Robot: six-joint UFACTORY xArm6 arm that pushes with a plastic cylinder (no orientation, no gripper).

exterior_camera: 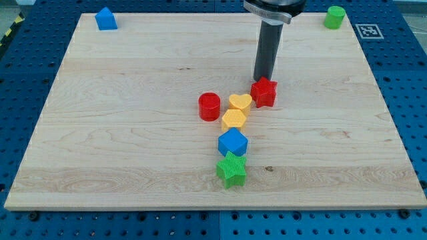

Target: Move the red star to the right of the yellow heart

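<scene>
The red star (265,92) lies near the board's middle, just to the view's right of the yellow heart (240,102) and almost touching it. My tip (265,79) stands at the star's top edge, touching or nearly touching it. The dark rod rises from there to the view's top.
A red cylinder (209,106) lies left of the heart. Below the heart sit a yellow hexagon (234,119), a blue block (233,143) and a green star (231,169) in a column. A blue block (105,19) is at top left, a green block (335,17) at top right. The wooden board (100,153) sits on a blue pegboard.
</scene>
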